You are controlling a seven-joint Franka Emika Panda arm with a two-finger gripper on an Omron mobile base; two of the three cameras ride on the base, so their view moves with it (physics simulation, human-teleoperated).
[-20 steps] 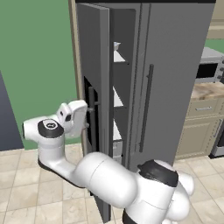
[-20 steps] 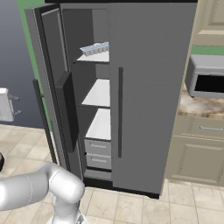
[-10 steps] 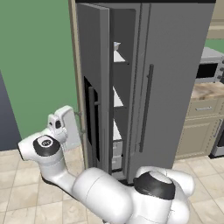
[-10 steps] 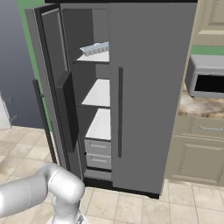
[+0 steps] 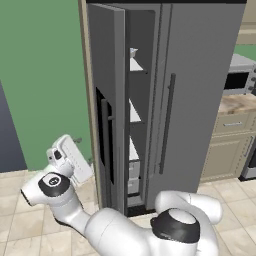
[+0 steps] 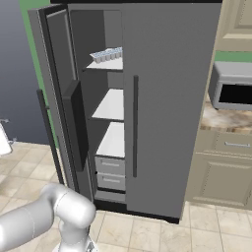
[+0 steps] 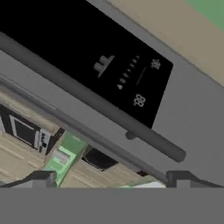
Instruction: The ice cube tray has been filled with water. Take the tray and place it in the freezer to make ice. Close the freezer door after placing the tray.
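The ice cube tray (image 6: pixel 106 55) lies on the top white shelf inside the freezer (image 6: pixel 112 106), apart from my gripper. The freezer door (image 5: pixel 107 100) stands wide open, its dark bar handle (image 5: pixel 105 131) on the outer face. My gripper (image 5: pixel 84 150) hangs low, left of the door's outer face, open and holding nothing. In the hand view the open gripper (image 7: pixel 113 179) faces the door's black dispenser panel (image 7: pixel 109 70) and the bar handle (image 7: pixel 92 105) running across the picture. From the right base view the gripper (image 6: pixel 9 130) sits at the far left edge.
The wider fridge door (image 6: pixel 167 98) is shut. A microwave (image 6: pixel 231 91) stands on a stone counter (image 6: pixel 226 120) over beige cabinets to the right. A green wall (image 5: pixel 40 80) lies left of the fridge. Grey drawers (image 6: pixel 110 172) sit low in the freezer.
My hand has swung left and downward, away from the bar handle, still on the outer side of the open door. The door and tray have not moved.
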